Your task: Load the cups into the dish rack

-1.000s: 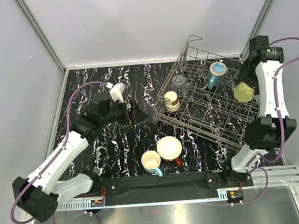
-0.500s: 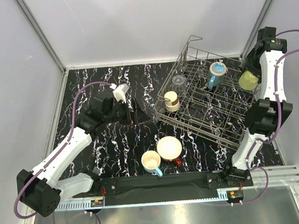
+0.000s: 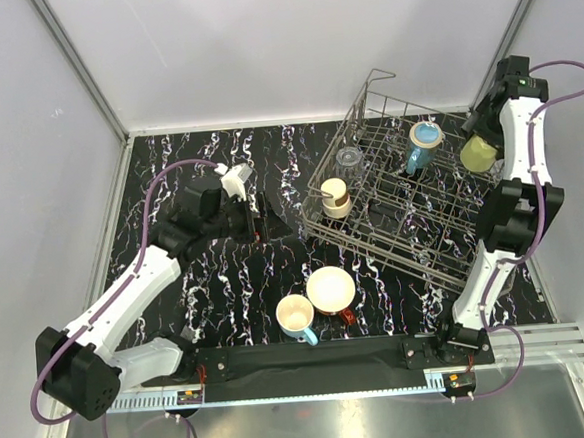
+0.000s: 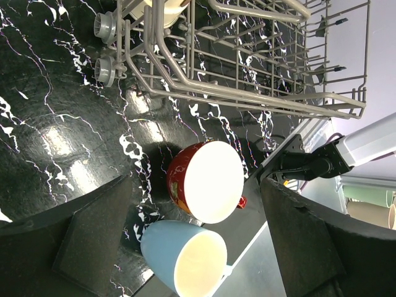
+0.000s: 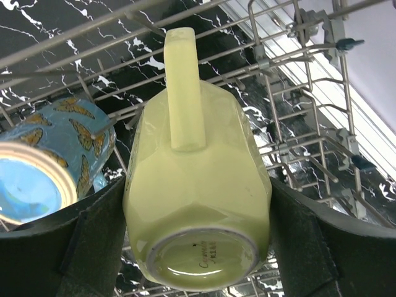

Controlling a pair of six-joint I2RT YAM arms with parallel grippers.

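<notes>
The grey wire dish rack (image 3: pixel 411 261) stands at the back right. In it are a teal butterfly cup (image 3: pixel 424 142), a clear tumbler (image 3: pixel 349 161) and a cream-brown cup (image 3: pixel 336 197). My right gripper (image 3: pixel 479 144) is shut on a yellow-green mug (image 3: pixel 477 153) above the rack's far right corner. In the right wrist view the mug (image 5: pixel 198 185) shows base and handle toward the camera, with rack wires (image 5: pixel 297 124) beyond it. My left gripper (image 3: pixel 258 221) hangs open and empty, left of the rack. A red mug (image 4: pixel 207 179) and a light-blue mug (image 4: pixel 182 257) stand on the table ahead of it.
The red mug (image 3: pixel 330 289) and light-blue mug (image 3: pixel 296 317) stand side by side, close to the black bar (image 3: pixel 312 358) at the table's near edge. Grey walls close in the table on both sides and at the back.
My right arm has lowered the yellow-green mug and carried it toward the rack's back right corner. My left gripper has sunk slightly, still open.
</notes>
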